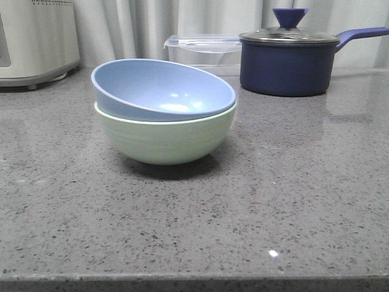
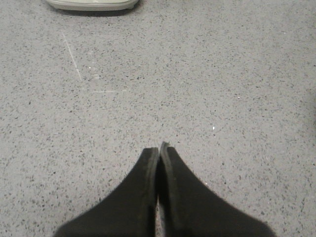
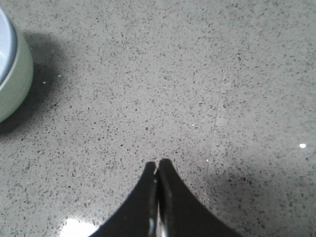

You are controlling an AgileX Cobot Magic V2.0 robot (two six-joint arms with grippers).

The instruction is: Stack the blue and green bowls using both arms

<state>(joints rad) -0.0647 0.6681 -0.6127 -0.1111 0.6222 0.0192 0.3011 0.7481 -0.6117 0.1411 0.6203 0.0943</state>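
Note:
The blue bowl (image 1: 164, 89) sits tilted inside the green bowl (image 1: 165, 139) on the grey speckled counter, left of centre in the front view. Neither arm shows in the front view. In the left wrist view my left gripper (image 2: 158, 147) is shut and empty over bare counter, with no bowl in that view. In the right wrist view my right gripper (image 3: 158, 162) is shut and empty over bare counter. The green bowl (image 3: 14, 81) with the blue bowl's rim (image 3: 5, 44) in it shows at that view's edge, well apart from the fingers.
A dark navy lidded saucepan (image 1: 289, 61) stands at the back right with its handle pointing right. A clear lidded container (image 1: 203, 50) stands beside it. A white appliance (image 1: 36, 39) is at the back left; its base (image 2: 91, 5) shows in the left wrist view.

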